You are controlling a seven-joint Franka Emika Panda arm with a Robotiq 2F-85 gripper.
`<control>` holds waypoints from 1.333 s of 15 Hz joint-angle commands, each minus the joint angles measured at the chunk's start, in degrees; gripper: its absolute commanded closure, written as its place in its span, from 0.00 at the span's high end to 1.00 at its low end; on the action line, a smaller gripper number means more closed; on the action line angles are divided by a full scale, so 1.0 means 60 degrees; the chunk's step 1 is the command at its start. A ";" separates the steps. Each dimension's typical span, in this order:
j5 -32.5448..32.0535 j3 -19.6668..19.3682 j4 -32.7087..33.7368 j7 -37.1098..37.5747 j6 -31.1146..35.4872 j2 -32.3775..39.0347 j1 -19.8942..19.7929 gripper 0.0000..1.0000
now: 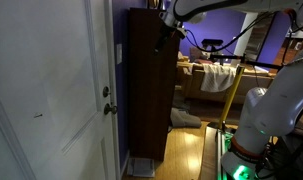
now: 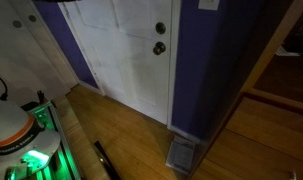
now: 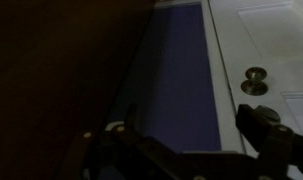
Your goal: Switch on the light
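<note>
Pincer (image 1: 161, 42) at upper centre, spread wide in the wrist view, well apart from the switch (image 1: 118, 52). It faces the purple wall (image 3: 176, 80), probably lining up a press.

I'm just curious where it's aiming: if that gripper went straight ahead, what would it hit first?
The gripper would probably meet the purple wall strip between dark cabinet and white door; depth is hard to judge.
</note>
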 commanded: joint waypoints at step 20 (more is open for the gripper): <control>0.5005 0.0644 0.4060 -0.2341 0.0752 0.4835 -0.1146 0.00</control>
